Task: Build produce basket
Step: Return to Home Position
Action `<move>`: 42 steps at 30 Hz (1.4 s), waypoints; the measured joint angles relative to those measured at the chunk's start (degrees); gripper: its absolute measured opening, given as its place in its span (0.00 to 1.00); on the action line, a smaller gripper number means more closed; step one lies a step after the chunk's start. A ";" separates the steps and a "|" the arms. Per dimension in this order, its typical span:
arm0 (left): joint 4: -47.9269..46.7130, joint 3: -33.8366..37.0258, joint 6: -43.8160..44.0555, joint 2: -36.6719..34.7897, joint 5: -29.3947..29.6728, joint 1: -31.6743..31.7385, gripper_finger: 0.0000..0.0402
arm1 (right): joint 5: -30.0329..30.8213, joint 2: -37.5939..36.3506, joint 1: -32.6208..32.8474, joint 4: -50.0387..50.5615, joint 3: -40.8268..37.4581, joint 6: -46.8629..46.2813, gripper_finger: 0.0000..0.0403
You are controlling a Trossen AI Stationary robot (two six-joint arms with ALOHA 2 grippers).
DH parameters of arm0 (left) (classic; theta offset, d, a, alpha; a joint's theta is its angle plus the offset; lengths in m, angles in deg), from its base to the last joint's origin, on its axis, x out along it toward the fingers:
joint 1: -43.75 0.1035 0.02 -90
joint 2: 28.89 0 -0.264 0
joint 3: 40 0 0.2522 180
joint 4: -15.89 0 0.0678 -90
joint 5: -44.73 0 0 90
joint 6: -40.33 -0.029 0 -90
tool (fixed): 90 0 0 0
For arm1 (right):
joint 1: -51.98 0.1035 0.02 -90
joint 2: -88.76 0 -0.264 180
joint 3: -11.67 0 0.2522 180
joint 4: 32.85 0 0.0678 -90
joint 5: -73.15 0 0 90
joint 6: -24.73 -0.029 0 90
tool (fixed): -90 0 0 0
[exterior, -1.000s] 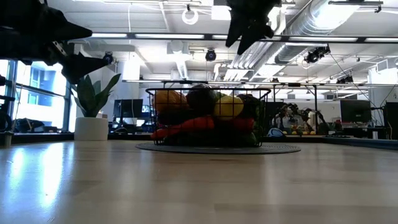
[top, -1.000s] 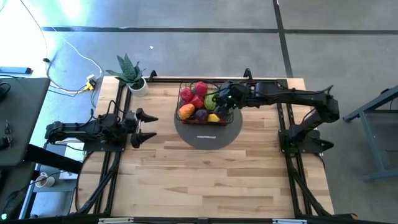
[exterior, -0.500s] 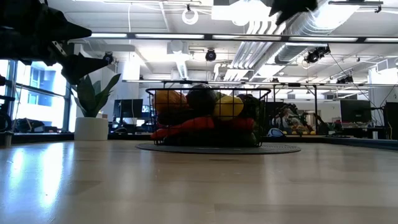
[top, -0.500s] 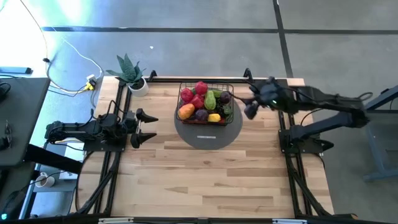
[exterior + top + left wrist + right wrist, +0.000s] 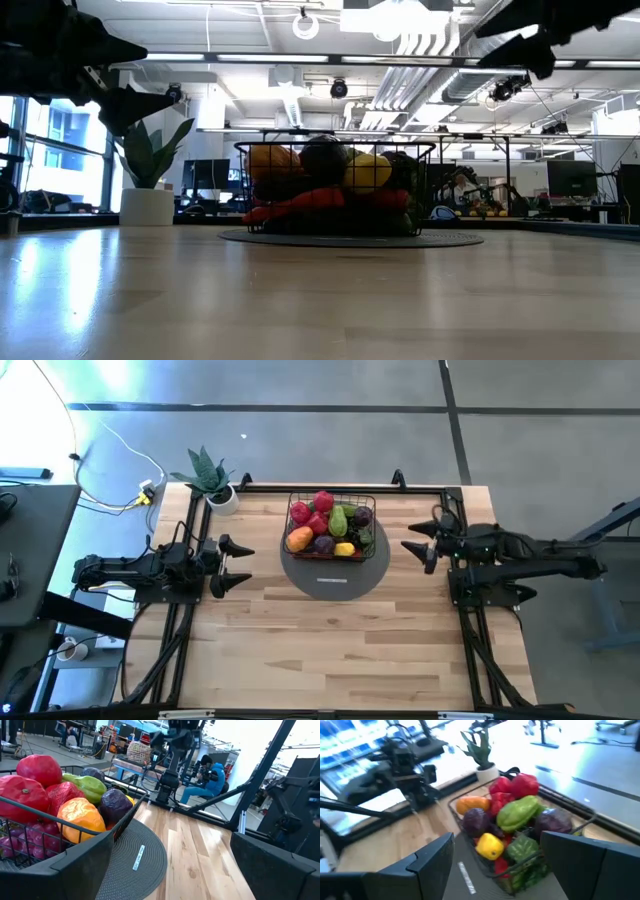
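Note:
The black wire basket [image 5: 331,525] stands at the table's far middle on a grey round disc. It is heaped with produce [image 5: 322,520]: red, orange, green, yellow and purple pieces, also seen in the right wrist view [image 5: 515,815] and the left wrist view [image 5: 60,795]. My right gripper [image 5: 412,538] hangs open to the basket's right, above the table, pointing at the basket with nothing between its fingers. My left gripper [image 5: 240,565] stands open at the table's left, level, pointing toward the basket, with nothing in it.
A spiky green potted plant [image 5: 212,480] stands at the far left corner. The grey disc [image 5: 335,575] reaches out past the basket's near side. Black arm frames run along both side edges. The near half of the wooden table [image 5: 330,650] is bare. A seated person [image 5: 210,772] shows beyond the table.
My right gripper has drawn back from above the basket's right side toward the table's right edge, rising a little and tipping up nearer to level. Its fingers keep the same gap. The produce and the basket have stayed as they were.

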 joint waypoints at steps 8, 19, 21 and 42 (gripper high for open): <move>-0.02 0.00 0.00 0.00 -0.01 0.00 0.97 | -2.90 -9.49 2.06 -9.58 -11.70 -0.15 0.69; -0.02 0.00 -0.01 0.00 -0.02 0.00 0.97 | -6.18 -16.87 2.07 -9.36 -20.51 -1.36 0.69; -0.02 0.00 0.05 0.00 -0.02 0.00 0.97 | -7.33 -18.87 2.07 -9.47 -22.33 -2.36 0.69; -0.01 0.00 0.03 0.00 -0.03 -0.02 0.97 | -0.03 -27.14 1.98 -0.61 -26.09 -1.06 0.69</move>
